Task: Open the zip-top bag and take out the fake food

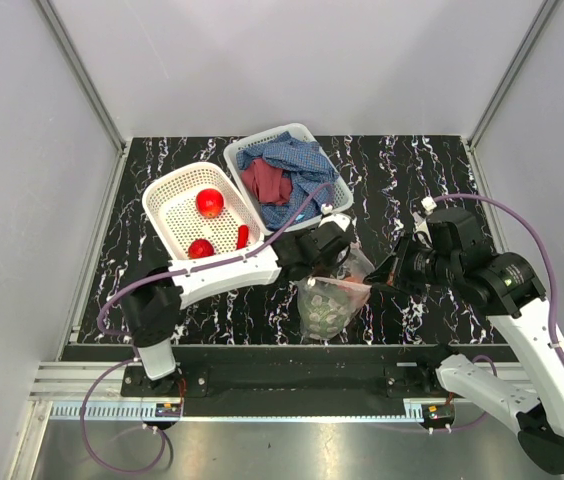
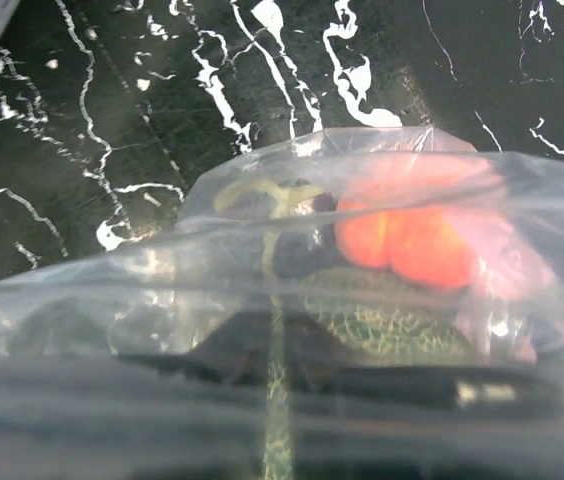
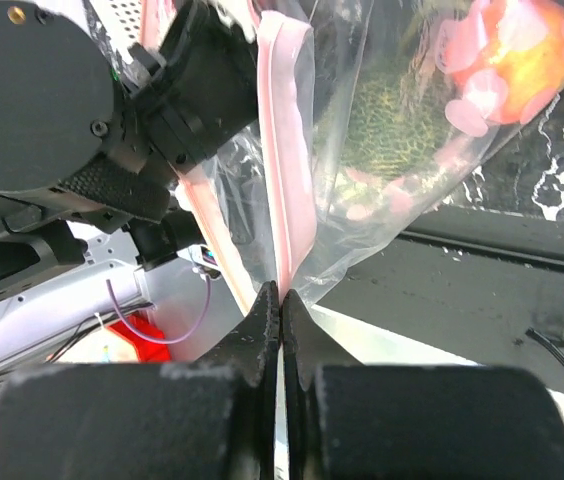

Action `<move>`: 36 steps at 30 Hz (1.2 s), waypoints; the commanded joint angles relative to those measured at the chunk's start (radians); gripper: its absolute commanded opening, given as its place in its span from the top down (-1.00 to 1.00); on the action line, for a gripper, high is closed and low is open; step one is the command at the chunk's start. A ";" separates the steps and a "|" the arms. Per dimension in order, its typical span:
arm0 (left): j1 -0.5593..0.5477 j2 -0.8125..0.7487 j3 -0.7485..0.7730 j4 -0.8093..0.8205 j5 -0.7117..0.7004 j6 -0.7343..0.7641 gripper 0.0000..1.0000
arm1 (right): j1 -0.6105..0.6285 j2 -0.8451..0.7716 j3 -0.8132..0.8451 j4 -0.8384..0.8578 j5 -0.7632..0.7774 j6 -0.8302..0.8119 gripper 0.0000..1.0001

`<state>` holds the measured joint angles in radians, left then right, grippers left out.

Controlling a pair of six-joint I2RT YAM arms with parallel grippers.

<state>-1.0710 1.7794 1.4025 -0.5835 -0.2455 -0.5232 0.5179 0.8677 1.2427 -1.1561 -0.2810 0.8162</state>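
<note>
The zip-top bag (image 1: pixel 334 305) is clear, crinkly film dotted with pale pink rounds, with a pink zip strip along its mouth. It hangs at lower centre of the overhead view, between the 2 grippers, over the black, white-veined table (image 1: pixel 412 170). Inside it sit a smooth orange-peach fruit (image 2: pixel 412 243) and a green netted piece (image 2: pixel 387 332).

The right gripper (image 3: pixel 280 300) reaches in from the right on a bent arm, its 2 dark fingers pinched tight on the zip strip. The left gripper (image 1: pixel 324 262) comes across from the left on a low, stretched arm, its jaws narrow on the bag's opposite lip. Film blurs the lower part of its wrist view.

In the upper left, 1 white perforated basket (image 1: pixel 162 215) holds 2 red fruits (image 1: pixel 210 202) and a red chili (image 1: pixel 243 236). The other basket (image 1: pixel 297 131) just beside it holds a blue cloth (image 1: pixel 302 160) and a red cloth (image 1: pixel 265 182).
</note>
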 commanded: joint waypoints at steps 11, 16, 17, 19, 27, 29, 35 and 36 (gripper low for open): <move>0.017 0.017 0.052 -0.047 0.059 -0.041 0.17 | 0.005 0.020 0.191 0.113 -0.099 0.119 1.00; 0.049 -0.055 0.029 -0.148 -0.093 -0.081 0.13 | 0.005 0.152 0.175 0.392 -0.289 0.227 1.00; 0.060 -0.072 0.020 -0.179 -0.122 -0.081 0.13 | 0.005 0.178 0.211 0.412 -0.306 0.228 1.00; 0.089 -0.139 -0.016 -0.193 -0.133 -0.074 0.12 | 0.005 0.246 0.270 0.417 -0.330 0.216 1.00; 0.100 -0.317 -0.083 -0.228 -0.146 -0.104 0.05 | 0.007 0.265 0.199 0.507 -0.408 0.255 1.00; 0.100 -0.318 -0.089 -0.228 -0.143 -0.110 0.06 | 0.007 0.246 0.132 0.509 -0.400 0.250 1.00; 0.105 -0.238 -0.077 -0.193 -0.098 -0.150 0.19 | 0.007 0.134 -0.124 0.512 -0.360 0.251 1.00; 0.103 -0.216 -0.070 -0.184 -0.081 -0.153 0.23 | 0.007 0.113 -0.143 0.515 -0.354 0.255 1.00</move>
<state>-0.9668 1.5047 1.3277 -0.8009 -0.3599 -0.6449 0.5213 1.0378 1.1847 -0.6838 -0.6338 1.0527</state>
